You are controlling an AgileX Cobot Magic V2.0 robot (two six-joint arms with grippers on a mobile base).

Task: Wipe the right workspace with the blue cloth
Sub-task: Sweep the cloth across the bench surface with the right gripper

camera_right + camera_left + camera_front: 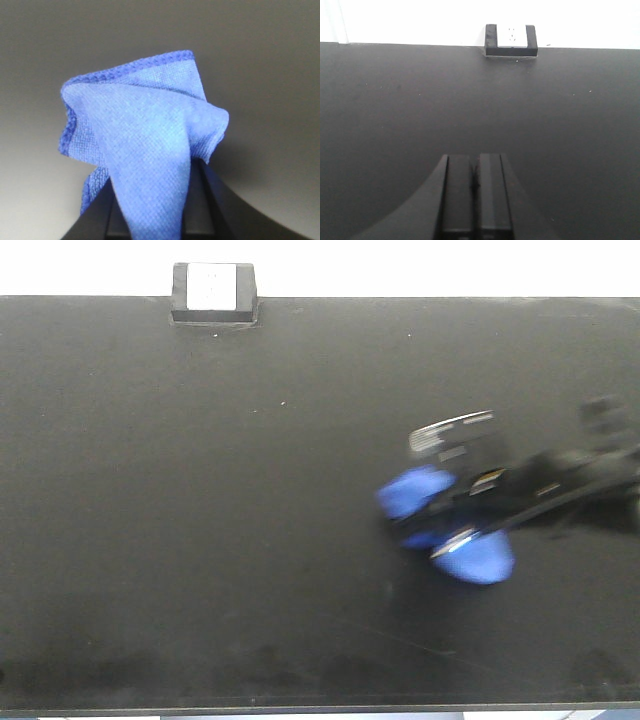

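Mid-wipe: the right tool [470,525], clamped on the blue cloth [415,490], blurs across the black surface's [200,490] centre-right; the left tool [475,192] rests closed.

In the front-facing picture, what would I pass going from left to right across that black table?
small black box with a white face at the back edge → blue cloth → right gripper clamping it, its blurred arm running off the right side.

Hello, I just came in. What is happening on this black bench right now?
The right tool holds a blue cloth and has it low over the right part of the black bench, apparently wiping; that arm is blurred in the front view. The left tool is shut and empty above bare benchtop. A small black box with a white face sits at the far edge.
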